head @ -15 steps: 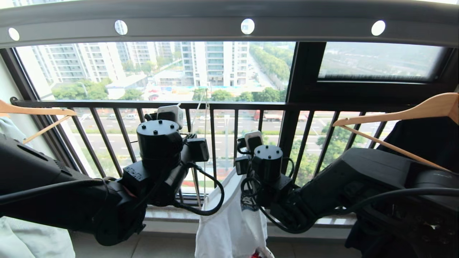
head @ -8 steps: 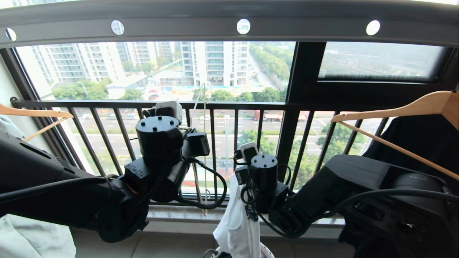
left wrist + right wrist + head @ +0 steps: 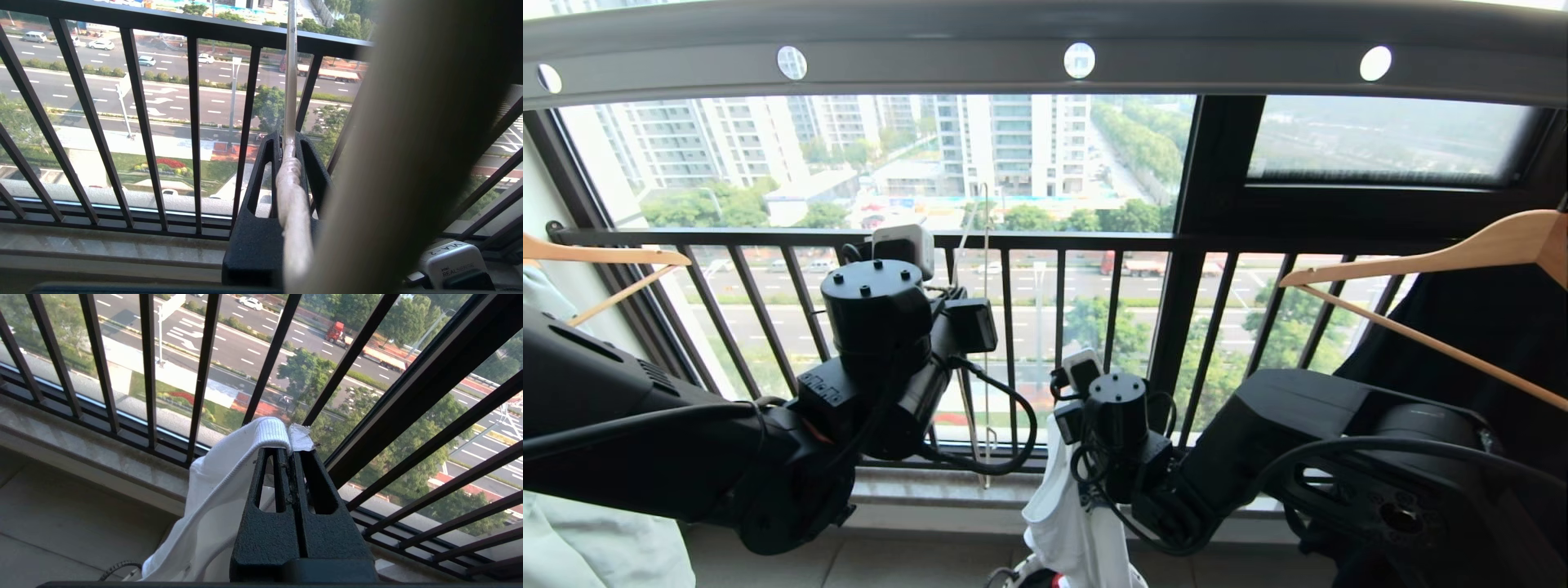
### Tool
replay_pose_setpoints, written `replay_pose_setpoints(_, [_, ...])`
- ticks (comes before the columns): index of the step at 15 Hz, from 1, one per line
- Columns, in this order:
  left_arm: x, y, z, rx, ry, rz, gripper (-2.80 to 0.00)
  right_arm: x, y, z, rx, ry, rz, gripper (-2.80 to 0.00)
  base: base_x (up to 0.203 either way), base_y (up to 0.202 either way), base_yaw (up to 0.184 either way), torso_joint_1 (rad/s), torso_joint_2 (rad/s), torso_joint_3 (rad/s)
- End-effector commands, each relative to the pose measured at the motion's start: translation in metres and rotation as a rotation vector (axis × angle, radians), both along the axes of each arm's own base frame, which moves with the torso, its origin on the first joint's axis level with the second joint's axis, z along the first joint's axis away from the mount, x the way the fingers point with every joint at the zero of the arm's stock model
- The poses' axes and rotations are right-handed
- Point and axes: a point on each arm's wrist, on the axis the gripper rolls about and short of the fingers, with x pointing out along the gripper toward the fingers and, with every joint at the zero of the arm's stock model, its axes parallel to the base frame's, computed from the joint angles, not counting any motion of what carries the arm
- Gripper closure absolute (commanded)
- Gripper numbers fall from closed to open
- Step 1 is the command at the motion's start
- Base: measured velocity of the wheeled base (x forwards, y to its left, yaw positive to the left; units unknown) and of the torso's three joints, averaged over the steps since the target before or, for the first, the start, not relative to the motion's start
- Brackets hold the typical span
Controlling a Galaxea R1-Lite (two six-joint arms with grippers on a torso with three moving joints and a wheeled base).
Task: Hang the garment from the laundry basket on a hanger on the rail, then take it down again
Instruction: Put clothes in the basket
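Both arms are matte black with bulky, smooth housings. Each wrist ends in a round black cylinder topped with small screws and carries a small white-and-grey camera box. Black cables loop loosely around the wrists. The fingers (image 3: pixel 300 477) are textured black with slotted openings.

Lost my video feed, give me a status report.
Left gripper shut on hanger neck. Right gripper shut on white T-shirt collar. Shirt off hanger, hanger off rail. Nothing blocking.
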Motion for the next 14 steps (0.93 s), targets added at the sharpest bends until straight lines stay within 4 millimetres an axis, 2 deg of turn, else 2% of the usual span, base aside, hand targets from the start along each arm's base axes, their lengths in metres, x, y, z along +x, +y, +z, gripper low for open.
replay_pose_setpoints(1, [-0.002,0.002,0.000,0.004,-0.001,0.000,0.00,-0.004,-0.002,-0.019,-0.048,0.042,0.029,0.00,0.000,0.000,0.000,0.000,0.00,0.000])
replay_pose_setpoints(4, [-0.002,0.002,0.001,0.006,-0.002,0.000,0.00,-0.014,-0.008,-0.035,-0.120,0.099,0.118,0.00,0.000,0.000,0.000,0.000,0.00,0.000])
replay_pose_setpoints(10, [-0.003,0.001,0.001,0.006,-0.001,-0.003,0.00,-0.024,-0.012,-0.051,-0.204,0.148,0.195,0.00,0.000,0.000,0.000,0.000,0.00,0.000])
replay_pose_setpoints(14, [-0.003,0.002,0.002,0.004,-0.004,-0.003,0.00,-0.028,-0.009,-0.052,-0.207,0.149,0.206,0.00,0.000,0.000,0.000,0.000,0.00,0.000])
